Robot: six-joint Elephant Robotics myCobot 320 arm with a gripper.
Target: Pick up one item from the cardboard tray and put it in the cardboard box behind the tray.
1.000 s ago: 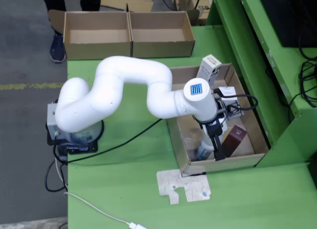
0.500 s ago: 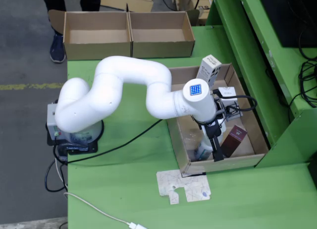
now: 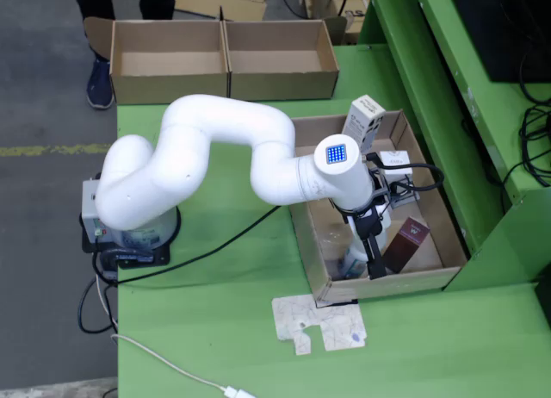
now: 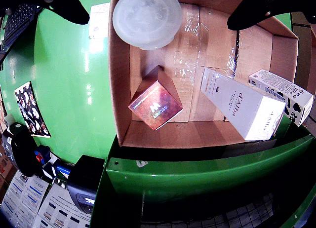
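In the still view my white arm reaches into the cardboard tray [image 3: 389, 282] on the green table. My gripper [image 3: 368, 258] hangs low inside its front part, over a white round-topped bottle [image 3: 351, 262]. In the wrist view the bottle's lid [image 4: 147, 18] lies between my two dark fingers [image 4: 64, 5], which stand wide apart and clear of it: open. A dark red box [image 4: 155, 105] [image 3: 406, 240], a long white box [image 4: 242, 109] and a smaller white box [image 4: 281, 91] also lie in the tray [image 4: 119, 90]. Two empty cardboard boxes [image 3: 170, 60] [image 3: 280, 58] stand behind.
A flat cardboard cut-out [image 3: 320, 322] lies in front of the tray. A tall white carton [image 3: 363, 118] leans on the tray's far rim. A green shelf frame [image 3: 482, 157] rises on the right. A black cable [image 3: 215, 247] runs from the arm's base [image 3: 129, 239].
The arm's wrist has shifted slightly left in the still view, carrying the gripper a little with it inside the tray. The items have not moved.
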